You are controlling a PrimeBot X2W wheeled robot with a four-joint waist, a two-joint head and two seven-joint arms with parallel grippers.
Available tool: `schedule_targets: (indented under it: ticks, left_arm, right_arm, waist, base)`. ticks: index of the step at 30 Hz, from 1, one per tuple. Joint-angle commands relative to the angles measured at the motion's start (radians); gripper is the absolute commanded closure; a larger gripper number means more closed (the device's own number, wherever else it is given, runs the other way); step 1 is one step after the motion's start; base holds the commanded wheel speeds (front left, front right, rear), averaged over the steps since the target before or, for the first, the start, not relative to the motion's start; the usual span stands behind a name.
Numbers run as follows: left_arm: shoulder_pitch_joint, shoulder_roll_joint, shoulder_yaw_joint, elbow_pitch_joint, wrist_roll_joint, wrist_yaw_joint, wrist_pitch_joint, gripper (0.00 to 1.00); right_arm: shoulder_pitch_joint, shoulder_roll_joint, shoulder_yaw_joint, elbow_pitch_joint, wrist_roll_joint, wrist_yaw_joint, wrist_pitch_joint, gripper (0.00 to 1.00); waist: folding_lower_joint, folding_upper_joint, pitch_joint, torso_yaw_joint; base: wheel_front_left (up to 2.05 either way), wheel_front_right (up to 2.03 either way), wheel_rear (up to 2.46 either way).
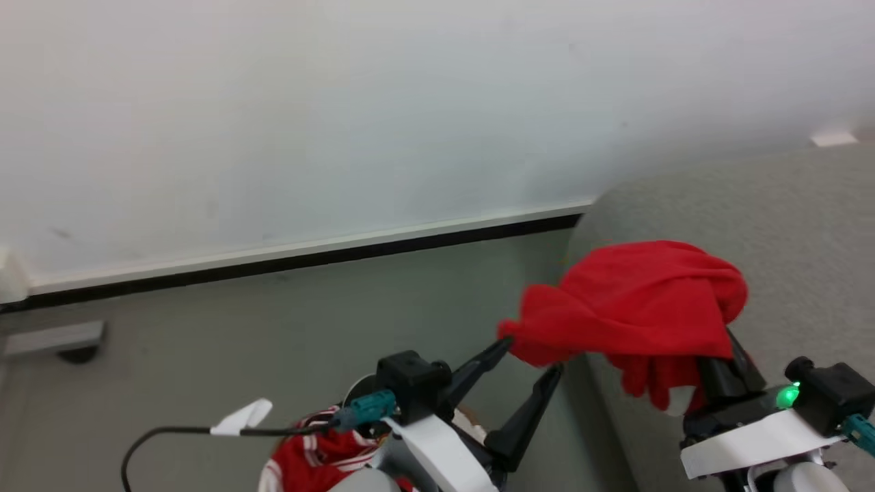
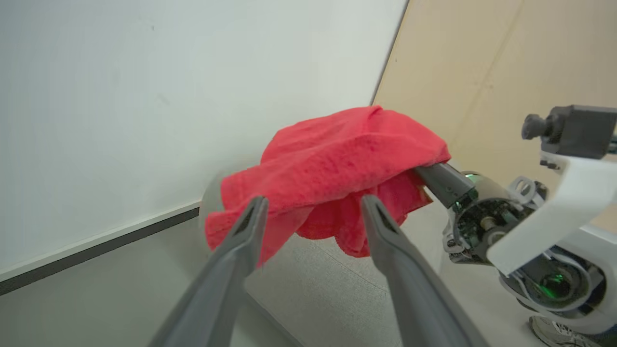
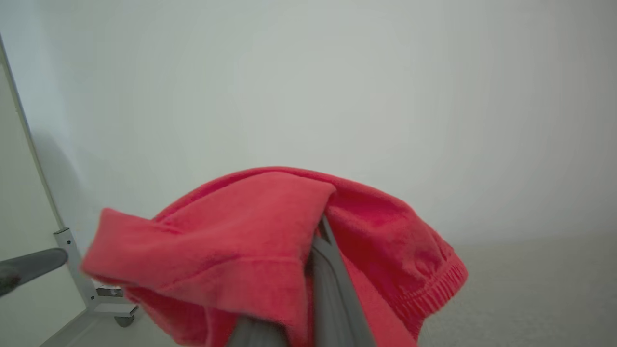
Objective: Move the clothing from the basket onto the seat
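hanging clothing (image 1: 636,301) straddles right gripper

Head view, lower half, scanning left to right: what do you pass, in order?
white cable tag → striped clothing → left gripper, open → red garment → green light

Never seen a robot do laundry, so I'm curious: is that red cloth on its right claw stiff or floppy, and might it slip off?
Probably floppy: the red garment sags in folds over the right gripper, keeping no shape. Likely light, since one shut gripper carries it. It might slide off if jolted, as most of it merely drapes.
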Motion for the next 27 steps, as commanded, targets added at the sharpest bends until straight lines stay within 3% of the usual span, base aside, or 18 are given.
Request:
schedule_targets:
  ticks: [1, 7, 14, 21, 27]
  left_arm:
    - [0.01, 0.003, -0.01, -0.002, 0.017, -0.006, -0.015, 0.0]
    - [0.002, 0.007, -0.031, 0.015, 0.058, -0.003, -0.041, 0.0]
    - [-0.02, 0.011, -0.04, 0.031, 0.081, 0.004, -0.054, 0.0]
    - [-0.052, 0.016, -0.047, 0.036, 0.099, 0.001, -0.047, 0.0]
    - [-0.106, 0.032, -0.044, 0.017, 0.12, 0.002, -0.018, 0.0]
  right_arm:
    - [0.026, -0.005, -0.027, -0.019, -0.018, -0.002, 0.008, 1.0]
    - [0.078, 0.006, -0.072, -0.061, -0.037, -0.002, 0.032, 1.0]
    - [0.119, 0.023, -0.097, -0.083, -0.045, -0.002, 0.039, 1.0]
    - [0.064, 0.025, -0.112, -0.078, 0.0, -0.002, 0.067, 1.0]
    - [-0.092, -0.002, -0.172, -0.01, 0.07, -0.002, 0.086, 1.0]
  waist:
    - [-0.0001, -0.0001, 0.019, -0.088]
    - [-0.0001, -0.0001, 0.042, -0.198]
    - [-0.0001, -0.0001, 0.06, -0.252]
    - [-0.0001, -0.0001, 0.111, -0.251]
    - [-0.0001, -0.0001, 0.232, -0.197]
  base:
    - [0.0, 0.0, 0.0]
    - [0.0, 0.0, 0.0]
    - [0.0, 0.0, 0.0]
    - [0.0, 0.0, 0.0]
    - [0.0, 0.0, 0.0]
